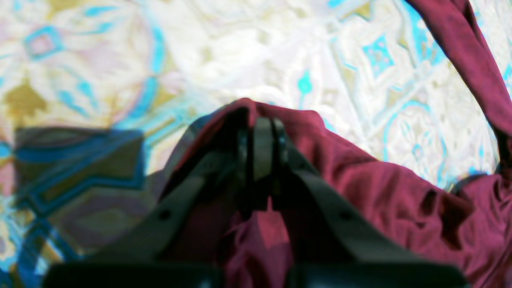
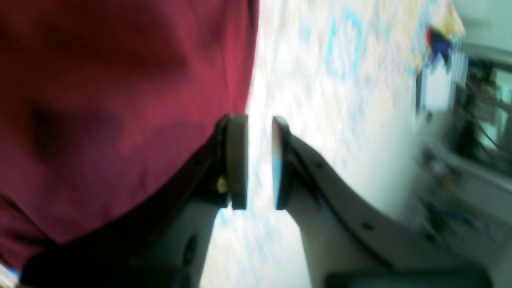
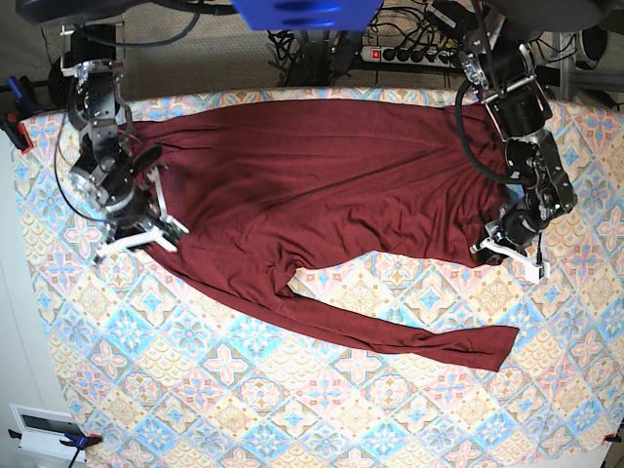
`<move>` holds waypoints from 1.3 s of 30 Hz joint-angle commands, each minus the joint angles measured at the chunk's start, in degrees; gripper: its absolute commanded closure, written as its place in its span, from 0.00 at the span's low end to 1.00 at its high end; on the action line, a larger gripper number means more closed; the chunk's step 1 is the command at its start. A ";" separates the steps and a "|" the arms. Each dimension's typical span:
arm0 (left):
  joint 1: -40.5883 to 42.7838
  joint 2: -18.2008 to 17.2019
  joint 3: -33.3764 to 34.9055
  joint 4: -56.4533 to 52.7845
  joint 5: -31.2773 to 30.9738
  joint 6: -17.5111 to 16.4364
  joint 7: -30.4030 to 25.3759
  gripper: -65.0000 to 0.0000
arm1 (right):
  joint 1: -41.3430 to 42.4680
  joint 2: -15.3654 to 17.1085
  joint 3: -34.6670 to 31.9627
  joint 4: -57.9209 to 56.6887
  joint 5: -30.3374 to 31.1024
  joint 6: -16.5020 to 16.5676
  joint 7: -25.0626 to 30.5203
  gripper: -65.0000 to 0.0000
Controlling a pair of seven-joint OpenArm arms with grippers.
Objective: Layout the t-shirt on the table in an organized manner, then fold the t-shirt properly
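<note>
- Desk (image 3: pixel 322 409): large surface under a cloth of diamond tiles in pastel blue, pink and cream; it fills most of the base view. A bare strip of it runs between the body and the long sleeve of the garment.
- T-shirt (image 3: pixel 331 185): plain dark maroon, long-sleeved. It lies spread across the far half of the desk, body wide from left to right, rumpled in soft ridges. One sleeve trails down and to the right toward the middle of the desk, its cuff flat on the pattern.
- Left hand (image 1: pixel 262 148): clenched on the t-shirt, at the base view's right edge of the garment. The left wrist view shows the two pads pressed together with a peak of fabric raised around them; a band of maroon cloth crosses that view's upper right corner.
- Right hand (image 2: pixel 259 160): at the base view's left edge of the garment. The right wrist view shows the fingers (image 2: pixel 237 160) parted with patterned cloth visible in the gap and nothing between them; maroon fabric lies just beside the left pad. The view is blurred.
- View differences: only the base view shows the whole garment and both arms; only the wrist views show how the pads stand.
- Power strip (image 3: pixel 405 54): at the base view's near left corner, among cables.
</note>
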State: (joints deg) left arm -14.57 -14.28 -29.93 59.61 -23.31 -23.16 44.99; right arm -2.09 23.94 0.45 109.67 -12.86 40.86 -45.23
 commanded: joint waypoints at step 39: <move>5.82 -0.62 -0.09 18.85 -6.01 0.17 1.82 1.00 | 23.58 1.33 -2.25 -57.93 26.01 -0.86 13.54 0.66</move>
State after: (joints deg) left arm -7.64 -14.11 -29.91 77.36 -28.53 -22.61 48.01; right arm 20.82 24.77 -1.69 51.64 13.61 39.66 -30.22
